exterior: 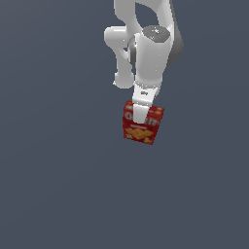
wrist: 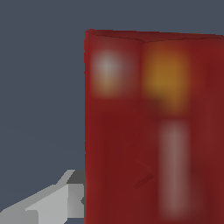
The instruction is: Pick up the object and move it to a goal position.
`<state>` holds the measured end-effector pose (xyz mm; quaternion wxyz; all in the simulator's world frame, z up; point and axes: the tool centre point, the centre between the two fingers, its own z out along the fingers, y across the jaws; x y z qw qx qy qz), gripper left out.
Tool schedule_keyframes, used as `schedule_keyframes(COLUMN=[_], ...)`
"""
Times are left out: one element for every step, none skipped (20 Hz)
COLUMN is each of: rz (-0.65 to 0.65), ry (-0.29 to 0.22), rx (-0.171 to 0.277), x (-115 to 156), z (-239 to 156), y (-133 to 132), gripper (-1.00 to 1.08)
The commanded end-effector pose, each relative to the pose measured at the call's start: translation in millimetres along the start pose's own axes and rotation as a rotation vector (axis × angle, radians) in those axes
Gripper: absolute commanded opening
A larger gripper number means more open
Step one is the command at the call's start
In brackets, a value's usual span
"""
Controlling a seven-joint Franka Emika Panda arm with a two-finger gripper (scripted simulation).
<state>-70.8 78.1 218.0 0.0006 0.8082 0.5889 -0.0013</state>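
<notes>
The red box (exterior: 146, 130), with white lettering and a yellow-orange cracker picture on its front, sits slightly tilted under the arm in the exterior view. My gripper (exterior: 141, 115) comes down over the box's top. One white finger (exterior: 139, 114) lies against its front face; the other is hidden behind it. In the wrist view the box (wrist: 153, 127) fills most of the frame, blurred. One grey finger (wrist: 65, 201) presses against its side; the other is out of view. The gripper is shut on the box. Whether the box is off the floor does not show.
The white arm (exterior: 146, 53) rises above the box toward the top of the exterior view. A plain dark grey-blue floor (exterior: 58, 185) surrounds it. No other objects or goal marker show.
</notes>
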Motion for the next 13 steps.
schedule_keyframes(rz=[0.001,0.001,0.001,0.001,0.001,0.001,0.001,0.001,0.001,0.001,0.001,0.001,0.001], ry=[0.001,0.001,0.001,0.001,0.001,0.001,0.001,0.001,0.002,0.002,0.002,0.003,0.003], rx=[-0.001,-0.001,-0.001,-0.001,-0.001,-0.001,-0.001,-0.001,-0.001,-0.001,-0.001,-0.001,-0.001], x=[14,18,22,26,29,31,33,34,35,35,35,34,34], z=[-4,-5,-6,-7,-7,-8,-8,-9,-9,-9,-9,-9,-9], y=[-16,-21,-26,-30,-33,-35,-37,-38,-38,-38,-37,-36,-36], gripper=[-1.0,-1.0,-1.0,-1.0,-1.0,-1.0,-1.0,-1.0,-1.0,-1.0,-1.0,-1.0,-1.0])
